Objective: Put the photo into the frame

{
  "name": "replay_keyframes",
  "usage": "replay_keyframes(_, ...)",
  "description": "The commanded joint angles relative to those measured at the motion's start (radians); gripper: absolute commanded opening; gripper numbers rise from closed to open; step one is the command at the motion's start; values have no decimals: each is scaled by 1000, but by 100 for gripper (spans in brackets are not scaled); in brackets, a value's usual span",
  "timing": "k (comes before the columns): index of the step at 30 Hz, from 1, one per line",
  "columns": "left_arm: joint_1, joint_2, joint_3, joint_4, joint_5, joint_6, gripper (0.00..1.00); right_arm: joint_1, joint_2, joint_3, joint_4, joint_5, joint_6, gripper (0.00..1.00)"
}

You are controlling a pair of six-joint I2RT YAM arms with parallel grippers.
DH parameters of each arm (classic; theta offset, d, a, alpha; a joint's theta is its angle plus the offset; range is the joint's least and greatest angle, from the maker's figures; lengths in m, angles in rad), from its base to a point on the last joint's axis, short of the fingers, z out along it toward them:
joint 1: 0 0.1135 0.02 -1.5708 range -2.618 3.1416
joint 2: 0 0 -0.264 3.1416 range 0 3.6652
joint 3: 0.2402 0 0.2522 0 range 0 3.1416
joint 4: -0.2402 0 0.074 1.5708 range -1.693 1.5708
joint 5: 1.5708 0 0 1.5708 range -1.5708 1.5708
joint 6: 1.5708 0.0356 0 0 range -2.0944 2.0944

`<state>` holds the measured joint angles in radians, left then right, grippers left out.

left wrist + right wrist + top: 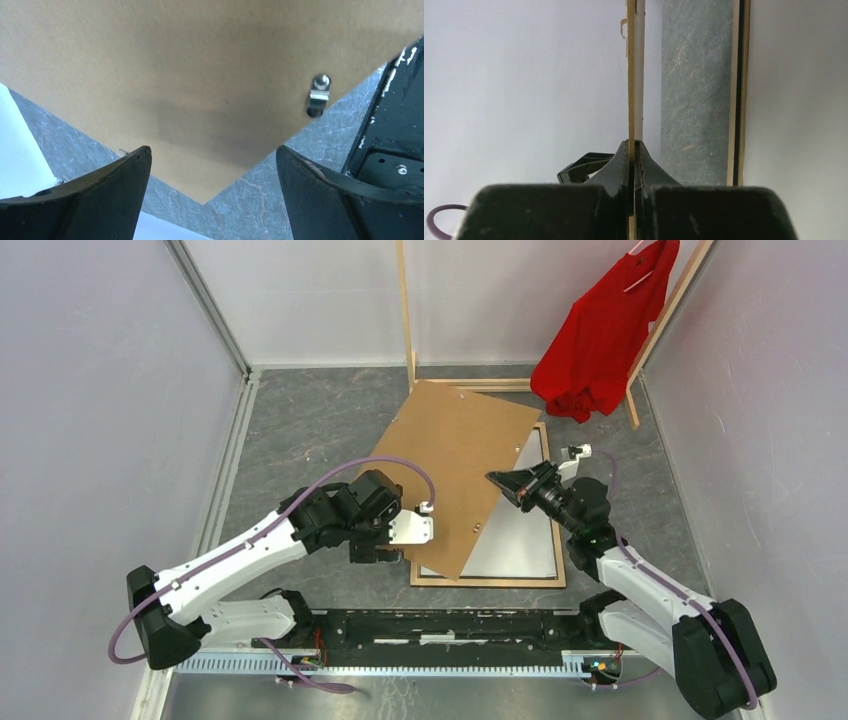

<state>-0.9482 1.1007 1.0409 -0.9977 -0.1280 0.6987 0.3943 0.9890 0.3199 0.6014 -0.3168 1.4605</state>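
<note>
The frame (490, 582) lies flat on the grey counter (300, 430), wood side up, its near rail parallel to the arm bases. A pale sheet that looks like the photo (520, 540), white back up, fills the uncovered near-right part of its opening. The brown backing board (450, 470) is held up skewed above the frame, its left and near corners overhanging the rails, its far corner close to the foot of the clothes rack (480, 383). The right gripper (633, 147) has its fingers clenched on the board's right edge, seen edge-on from the wrist. The left gripper (212, 150) is spread wide and grips nothing, with the board's left corner pointing between its fingers (115, 190). Bare counter stretches left of the board. A red shirt (600, 340) hangs near the frame's far right corner.
</note>
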Motion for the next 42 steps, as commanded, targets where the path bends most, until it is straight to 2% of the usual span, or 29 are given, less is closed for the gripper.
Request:
replay_keyframes(1, 5, -30, 11, -61, 47, 44, 100, -58, -43, -9, 94, -84, 28, 0)
replay_keyframes(5, 8, -59, 1, -69, 33, 58, 100, -141, -51, -2, 82, -188, 15, 0)
replay_keyframes(9, 69, -91, 32, -76, 89, 96, 100, -238, -53, 43, -38, -364, -97, 0)
replay_keyframes(15, 410, -32, 118, -93, 289, 269, 100, -326, -51, 99, -223, -584, -298, 0)
replay_keyframes(19, 562, 66, 97, -29, 343, 301, 100, -387, -44, 178, -374, -703, -447, 0)
replay_keyframes(22, 572, 147, 45, 73, 334, 245, 100, -449, -33, 244, -526, -752, -573, 0)
replay_keyframes(29, 546, 204, -92, 333, 409, 147, 100, -494, 31, 278, -589, -770, -661, 0)
replay_keyframes(34, 483, 262, -106, 390, 374, 154, 100, -523, 113, 291, -650, -775, -759, 0)
replay_keyframes(42, 423, 366, -103, 471, 378, 121, 100, -533, 300, 460, -956, -662, -1067, 0)
